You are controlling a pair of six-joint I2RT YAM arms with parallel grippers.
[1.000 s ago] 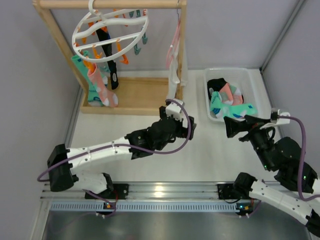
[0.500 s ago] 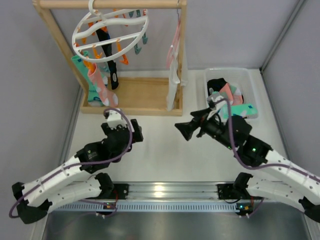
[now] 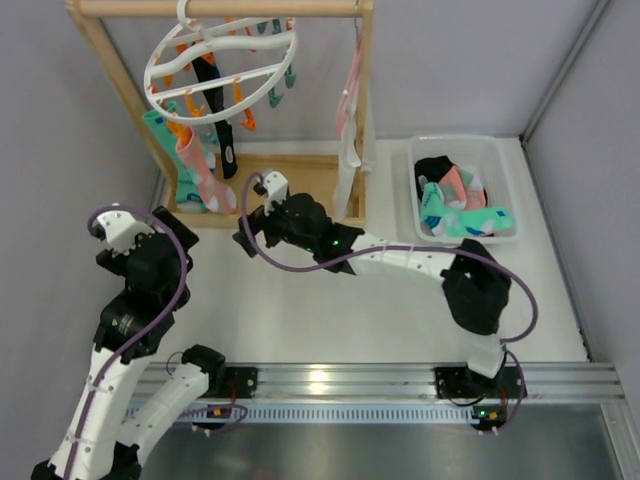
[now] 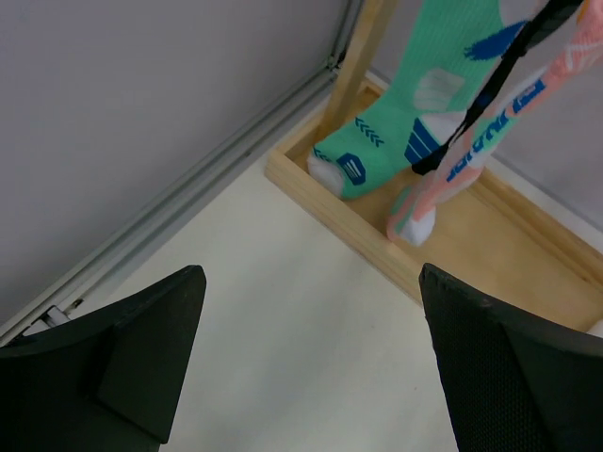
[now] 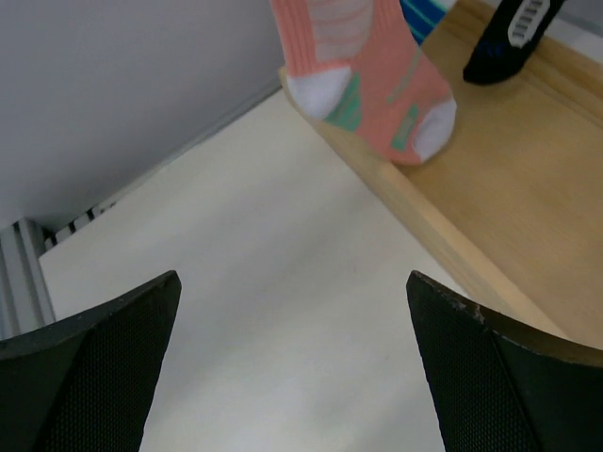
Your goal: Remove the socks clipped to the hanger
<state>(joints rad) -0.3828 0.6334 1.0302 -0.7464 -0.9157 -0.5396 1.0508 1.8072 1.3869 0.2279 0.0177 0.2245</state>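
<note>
I've swung the right end effector (image 5: 292,282), open and empty, up to the socks (image 5: 377,85) just ahead (left end effector (image 4: 311,273) open and empty too), seemingly ready to pull.

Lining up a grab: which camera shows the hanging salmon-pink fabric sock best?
Right wrist: the salmon-pink fabric sock is close and broadside, white toe clear, upper part cut off. Left wrist shows it farther off, narrow, crossed by a thin black strip. Top external shows its whole length, small.
</note>
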